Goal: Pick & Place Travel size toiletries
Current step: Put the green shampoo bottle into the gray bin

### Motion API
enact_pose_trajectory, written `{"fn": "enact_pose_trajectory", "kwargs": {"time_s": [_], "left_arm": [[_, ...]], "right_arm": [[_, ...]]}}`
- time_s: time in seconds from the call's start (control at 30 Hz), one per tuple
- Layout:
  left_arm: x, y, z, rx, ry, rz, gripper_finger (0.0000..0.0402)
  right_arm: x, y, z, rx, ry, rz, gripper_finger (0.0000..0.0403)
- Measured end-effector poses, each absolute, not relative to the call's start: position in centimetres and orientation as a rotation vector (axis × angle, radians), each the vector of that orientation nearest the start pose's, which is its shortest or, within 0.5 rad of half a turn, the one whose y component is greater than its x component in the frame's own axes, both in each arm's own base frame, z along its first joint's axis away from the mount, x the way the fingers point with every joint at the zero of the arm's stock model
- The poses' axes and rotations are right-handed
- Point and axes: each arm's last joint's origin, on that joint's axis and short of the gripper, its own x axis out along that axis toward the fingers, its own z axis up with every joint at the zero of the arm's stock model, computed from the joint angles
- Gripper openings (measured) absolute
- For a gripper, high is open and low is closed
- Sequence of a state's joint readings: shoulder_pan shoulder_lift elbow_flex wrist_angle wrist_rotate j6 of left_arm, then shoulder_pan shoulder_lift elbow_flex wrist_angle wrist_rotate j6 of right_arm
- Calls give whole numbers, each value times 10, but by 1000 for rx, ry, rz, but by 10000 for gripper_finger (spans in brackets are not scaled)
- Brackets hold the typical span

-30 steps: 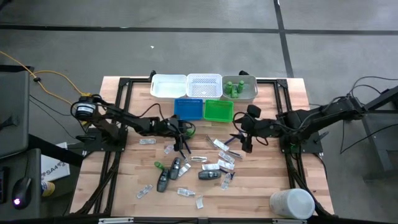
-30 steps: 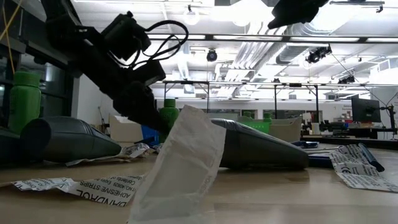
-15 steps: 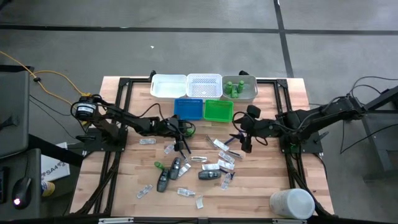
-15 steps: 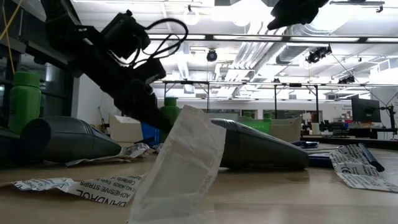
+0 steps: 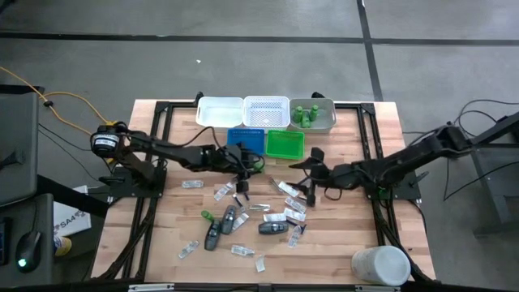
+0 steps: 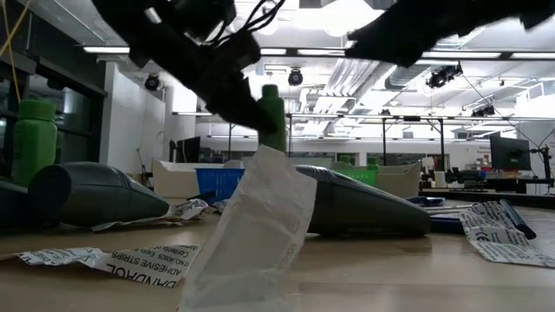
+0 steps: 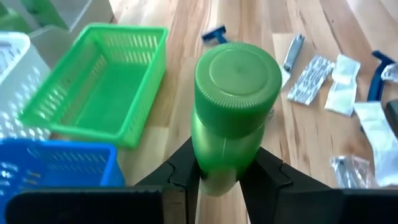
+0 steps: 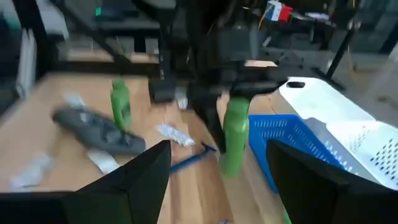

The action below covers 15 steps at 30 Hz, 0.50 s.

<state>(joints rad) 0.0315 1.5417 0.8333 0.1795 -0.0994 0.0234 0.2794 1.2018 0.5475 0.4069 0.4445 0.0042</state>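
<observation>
An industrial lab or workshop hall was shown. A wooden table (image 5: 340, 243) on a black metal frame (image 5: 162, 113) was set on a grey concrete floor (image 5: 243, 20) marked with dark lines. Beyond the table, a high open ceiling with strip lights (image 6: 286, 54) and exposed ducts (image 6: 364, 74) was seen, along with metal racking (image 6: 381, 130) and a monitor (image 6: 510, 154). A yellow cable (image 5: 49, 97) was trailed across the floor, and a computer mouse (image 5: 26, 247) lay at one side.
</observation>
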Motion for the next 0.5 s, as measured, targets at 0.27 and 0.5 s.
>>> {"fn": "enact_pose_trajectory", "kwargs": {"time_s": [0.27,0.5], "left_arm": [[328,13,221,63,496,108,81],[328,13,220,63,504,108,81]], "right_arm": [[272,47,199,-119,120,-191,256],[295,28,184,-88,49,-208,256]]}}
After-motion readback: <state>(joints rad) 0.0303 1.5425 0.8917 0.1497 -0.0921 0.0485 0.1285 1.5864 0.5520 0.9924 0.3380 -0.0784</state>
